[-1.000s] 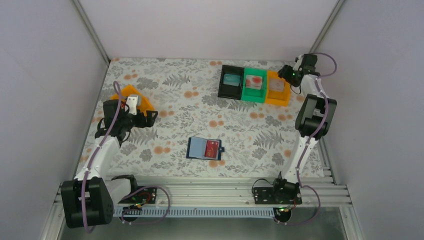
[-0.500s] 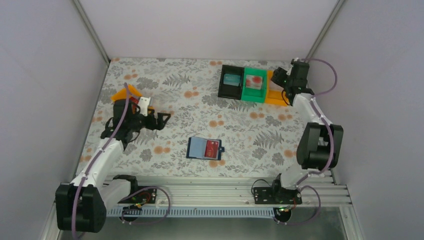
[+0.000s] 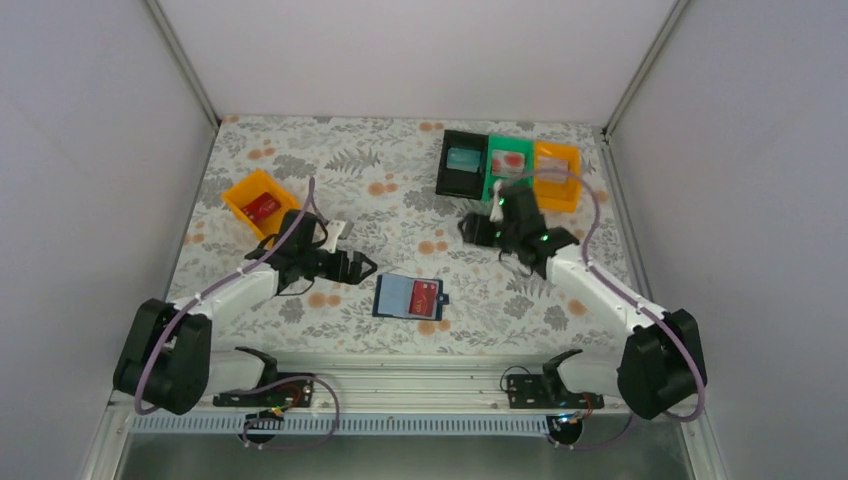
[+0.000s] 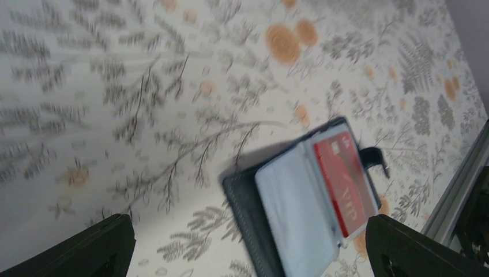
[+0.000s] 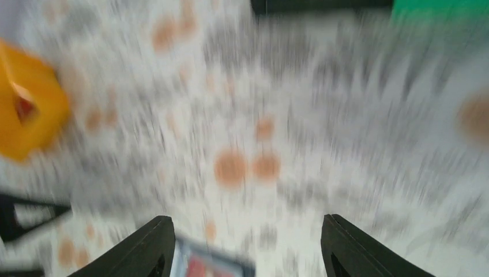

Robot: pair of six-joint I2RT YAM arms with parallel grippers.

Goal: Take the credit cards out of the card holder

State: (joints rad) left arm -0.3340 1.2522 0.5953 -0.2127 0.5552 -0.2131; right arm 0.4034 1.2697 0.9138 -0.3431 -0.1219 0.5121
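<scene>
The navy card holder [image 3: 398, 296] lies open on the floral table, its light blue inside facing up. One red credit card [image 3: 425, 298] sits in its right half, and a small dark tab sticks out on that side. My left gripper [image 3: 356, 267] hovers just left of the holder, open and empty. Its wrist view shows the card holder [image 4: 288, 219] and the red card [image 4: 345, 180] between the fingers [image 4: 92, 251]. My right gripper [image 3: 476, 229] hangs open and empty behind the holder. Its wrist view is blurred, with the card holder [image 5: 210, 266] at the bottom edge.
An orange bin [image 3: 240, 192] at the left holds a red card [image 3: 262, 207]. Black [image 3: 447, 168], green [image 3: 496, 172] and orange [image 3: 556, 193] bins stand in a row at the back right, each with something flat inside. A metal rail [image 3: 420, 375] runs along the near edge.
Both arms have swung in toward the middle. The left gripper came from the left orange bin to the card holder. The right one left the back-right bins.
</scene>
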